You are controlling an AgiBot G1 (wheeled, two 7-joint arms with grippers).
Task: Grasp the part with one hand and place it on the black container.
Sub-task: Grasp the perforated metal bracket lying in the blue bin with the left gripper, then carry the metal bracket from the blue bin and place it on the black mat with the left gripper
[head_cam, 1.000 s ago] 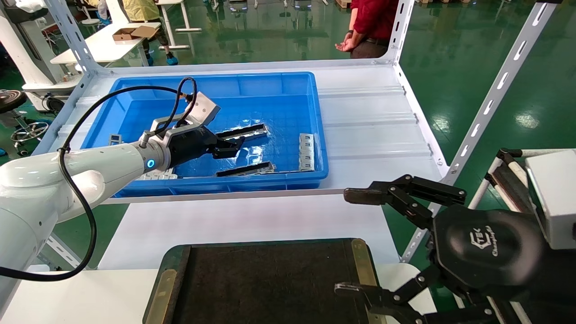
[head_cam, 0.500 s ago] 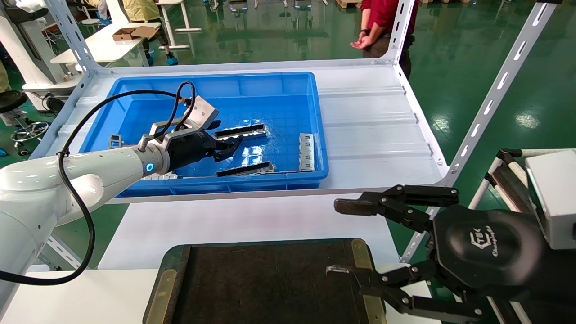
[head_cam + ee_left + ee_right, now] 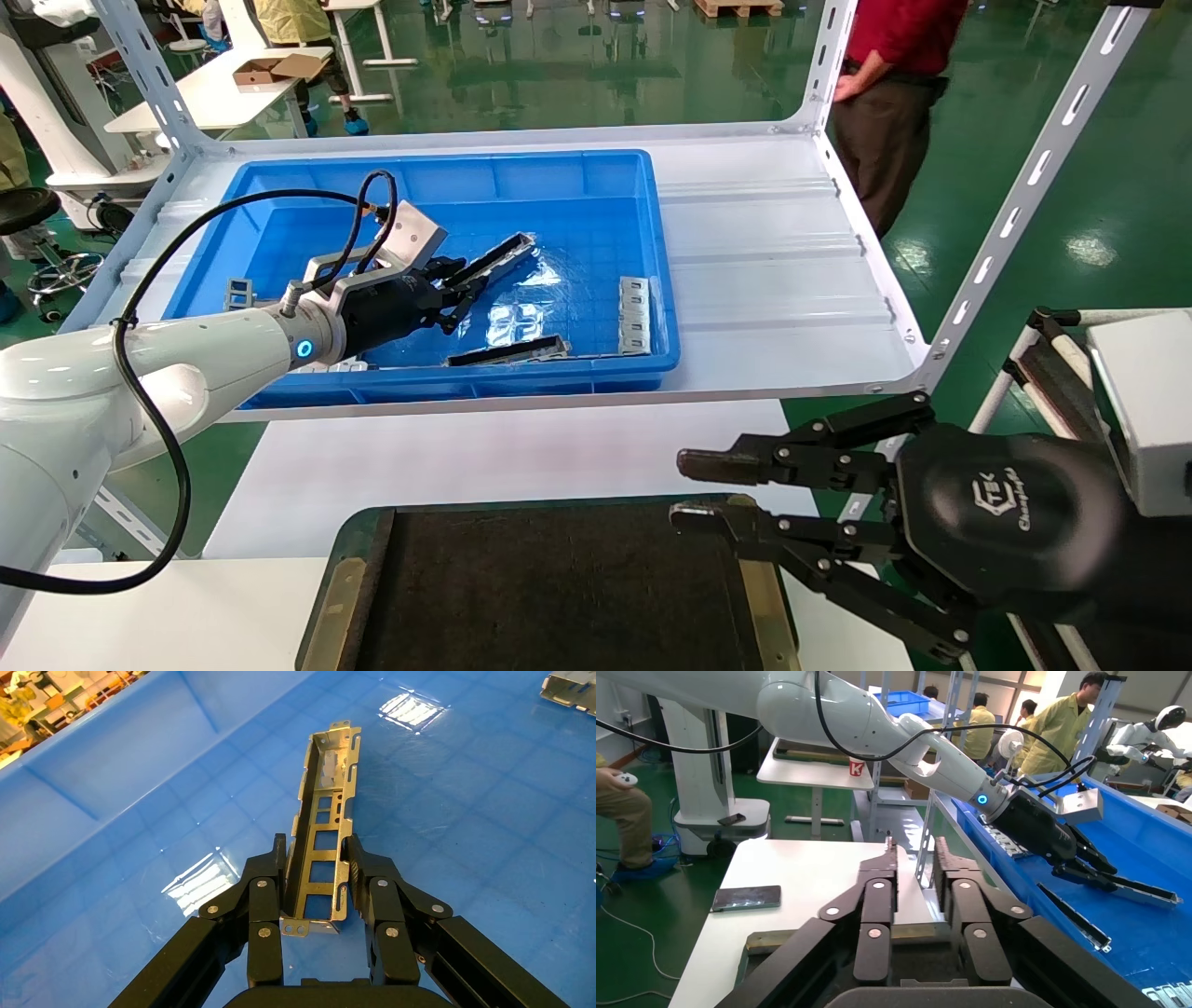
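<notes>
My left gripper [image 3: 456, 280] is inside the blue bin [image 3: 466, 384], shut on the part [image 3: 489, 261], a slim silver-grey metal bar. The bar is still down at the bin floor and points away. In the left wrist view the fingers [image 3: 369, 881] clamp the near end of the part [image 3: 327, 811], whose face with rectangular cutouts shows. My right gripper [image 3: 678, 489] hangs empty over the right edge of the black container [image 3: 559, 578], its jaws a narrow gap apart [image 3: 916, 846].
A second bar [image 3: 507, 350] lies near the bin's front wall. Grey cage blocks sit at its right [image 3: 633, 303] and left [image 3: 237, 292]. White shelf uprights [image 3: 1024, 196] stand at the right. A person in red [image 3: 894, 93] stands behind the shelf.
My left gripper has closed on the bar and turned it. My right gripper's jaws have narrowed from wide open to a small gap.
</notes>
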